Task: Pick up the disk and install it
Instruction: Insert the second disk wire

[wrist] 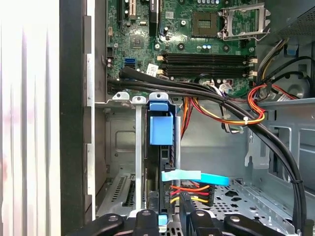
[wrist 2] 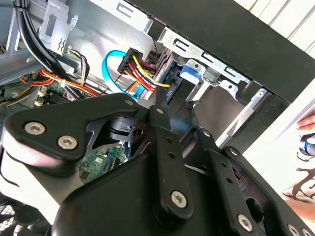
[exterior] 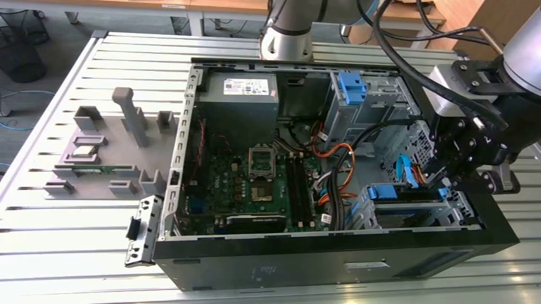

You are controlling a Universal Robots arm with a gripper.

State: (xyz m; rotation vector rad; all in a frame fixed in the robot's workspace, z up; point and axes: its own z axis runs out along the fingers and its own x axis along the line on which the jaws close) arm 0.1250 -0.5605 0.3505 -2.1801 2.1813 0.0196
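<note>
The disk (exterior: 384, 192), clipped in its blue bracket, stands edge-on inside the lower drive cage (exterior: 457, 209) of the open computer case, at the exterior view's right. In the first wrist view the disk (wrist: 160, 162) runs from the blue tab (wrist: 161, 125) back to my gripper (wrist: 172, 219). The black fingers (wrist: 147, 217) sit on either side of its near end, part open. In the second wrist view my gripper (wrist 2: 178, 123) reaches into the cage beside the disk (wrist 2: 170, 78). My gripper (exterior: 448, 180) hangs over the cage's outer end.
A light-blue data cable (wrist: 194, 176) and a red-yellow-black power plug (wrist: 189, 194) hang close beside the disk. Black and orange cables (exterior: 334, 171) cross the motherboard (exterior: 253, 177). An upper cage holds a lone blue bracket (exterior: 351, 85). A grey fixture (exterior: 110, 145) stands on the table. A hand (wrist 2: 307, 132) shows outside the case.
</note>
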